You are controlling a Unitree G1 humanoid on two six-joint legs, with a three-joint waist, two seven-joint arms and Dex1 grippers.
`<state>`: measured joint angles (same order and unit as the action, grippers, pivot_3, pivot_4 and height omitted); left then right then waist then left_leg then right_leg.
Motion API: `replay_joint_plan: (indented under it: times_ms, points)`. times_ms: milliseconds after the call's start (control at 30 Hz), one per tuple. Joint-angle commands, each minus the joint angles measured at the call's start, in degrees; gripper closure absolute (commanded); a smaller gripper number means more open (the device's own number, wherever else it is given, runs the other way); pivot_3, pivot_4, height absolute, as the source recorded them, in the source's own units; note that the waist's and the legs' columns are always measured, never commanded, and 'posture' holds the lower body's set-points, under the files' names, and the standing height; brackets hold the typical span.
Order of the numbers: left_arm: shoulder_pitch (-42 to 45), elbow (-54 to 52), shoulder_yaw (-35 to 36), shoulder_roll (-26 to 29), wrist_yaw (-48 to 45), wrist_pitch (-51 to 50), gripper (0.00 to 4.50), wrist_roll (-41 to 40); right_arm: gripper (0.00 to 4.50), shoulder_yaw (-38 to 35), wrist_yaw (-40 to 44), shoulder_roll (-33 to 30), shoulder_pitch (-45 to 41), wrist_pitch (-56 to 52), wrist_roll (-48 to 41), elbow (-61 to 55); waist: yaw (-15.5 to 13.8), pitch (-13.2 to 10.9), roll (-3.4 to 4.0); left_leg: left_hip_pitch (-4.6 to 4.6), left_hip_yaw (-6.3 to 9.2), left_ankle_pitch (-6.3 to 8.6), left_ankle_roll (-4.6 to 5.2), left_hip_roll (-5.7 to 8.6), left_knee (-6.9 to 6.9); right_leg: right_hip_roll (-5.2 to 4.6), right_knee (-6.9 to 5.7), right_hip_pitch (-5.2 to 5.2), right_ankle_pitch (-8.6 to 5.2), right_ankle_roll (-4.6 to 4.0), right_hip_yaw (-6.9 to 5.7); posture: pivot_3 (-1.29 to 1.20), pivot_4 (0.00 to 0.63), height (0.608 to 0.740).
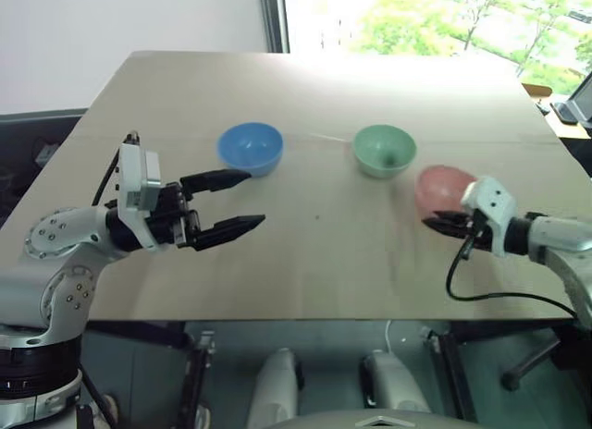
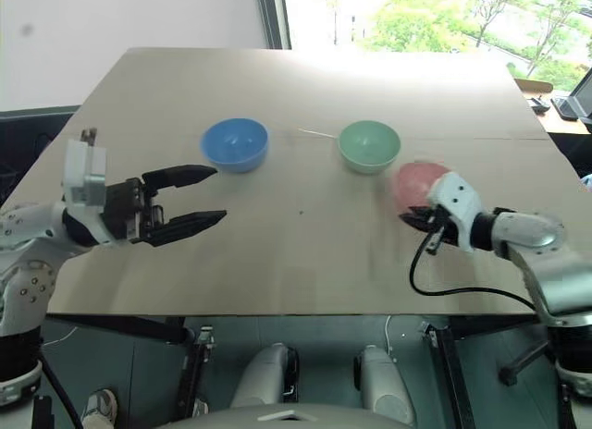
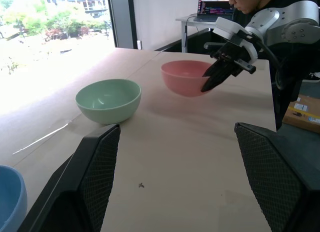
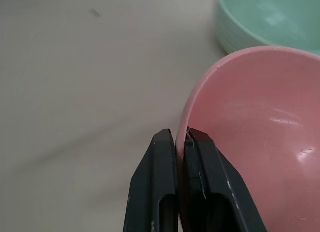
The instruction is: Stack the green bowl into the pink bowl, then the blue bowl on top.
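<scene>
From the head camera, the blue bowl (image 1: 250,148), green bowl (image 1: 384,150) and pink bowl (image 1: 442,190) sit in a row across the wooden surface (image 1: 314,253), pink farthest right. The left claw (image 1: 242,201) hovers spread wide and empty near the blue bowl. The left wrist camera shows the right claw (image 3: 207,86) at the pink bowl's rim. In the right wrist camera, its fingers (image 4: 165,192) pinch that rim, one inside, one outside.

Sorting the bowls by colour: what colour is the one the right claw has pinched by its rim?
Pale salmon pink bowl, clearest in the right wrist view.
</scene>
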<state>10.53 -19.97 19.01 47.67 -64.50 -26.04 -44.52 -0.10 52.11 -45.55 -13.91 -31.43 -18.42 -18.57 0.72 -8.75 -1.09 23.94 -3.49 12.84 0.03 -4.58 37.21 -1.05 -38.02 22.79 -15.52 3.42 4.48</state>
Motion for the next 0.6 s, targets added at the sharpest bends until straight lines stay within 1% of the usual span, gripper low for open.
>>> replay_joint_plan:
  times_ms: [33,267,600]
  points:
    - [0.02,-2.98,-0.15,-0.63,0.97,0.17,0.61,-1.05,4.48,5.20,-1.91,2.70,-3.39,-0.50,1.62,-5.28,-0.11,-0.01,-0.02,0.00,0.00,0.00,0.00,0.01,0.00,-0.02,0.00,0.00,0.00,0.00,0.00,0.00,0.150,0.740]
    - [-1.35,-4.53,-0.24,-1.32,2.53,0.05,0.61,-1.24,4.48,10.97,-3.39,5.79,-6.39,0.59,5.11,-5.16,0.00,-0.02,-0.04,0.01,0.00,0.00,0.00,0.00,0.01,0.00,0.00,0.01,0.00,-0.01,-0.01,0.00,0.150,0.740]
    - [-3.83,-5.85,0.74,-1.27,3.99,0.50,0.61,-1.33,4.48,14.56,-2.80,8.26,-9.22,2.27,7.67,-3.17,-0.01,-0.03,-0.05,0.02,0.01,0.00,0.00,-0.01,0.01,0.00,0.00,0.02,0.00,-0.02,-0.02,0.00,0.150,0.740]
